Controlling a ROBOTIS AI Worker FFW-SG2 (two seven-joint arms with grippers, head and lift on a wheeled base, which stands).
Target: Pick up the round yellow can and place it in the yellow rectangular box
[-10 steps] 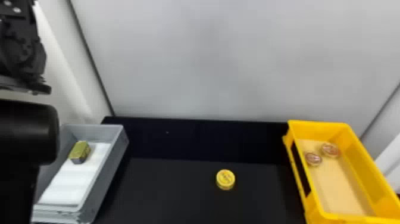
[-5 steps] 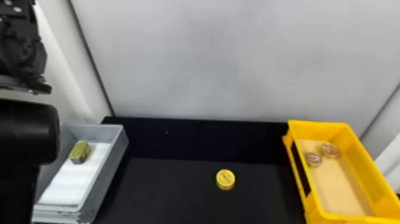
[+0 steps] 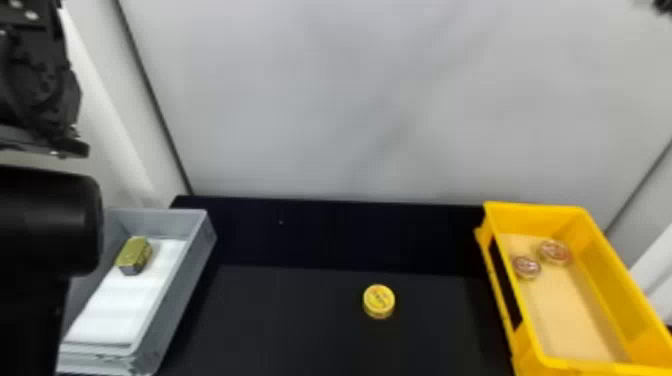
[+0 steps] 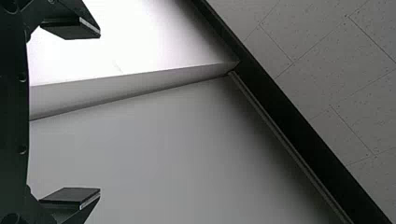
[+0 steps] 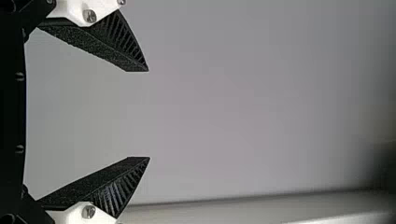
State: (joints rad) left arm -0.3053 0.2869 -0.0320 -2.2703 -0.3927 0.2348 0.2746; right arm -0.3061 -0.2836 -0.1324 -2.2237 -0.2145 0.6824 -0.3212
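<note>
Yellow can (image 3: 379, 301) unpicked on table (image 3: 275, 325) — yellow box (image 3: 542, 215) toward 3 o'clock — pickup and placing undone; left pincer (image 4: 97, 113), right pincer (image 5: 138, 114) both spread apart, empty.

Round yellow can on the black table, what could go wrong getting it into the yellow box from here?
The round yellow can is low and sits flat, so the open right gripper might press on its top or pinch too high and slip.

The yellow box has raised walls; a low carry could knock the can against the near side.

Two round tins lie toward the far end, so a drop there might land on them.
</note>
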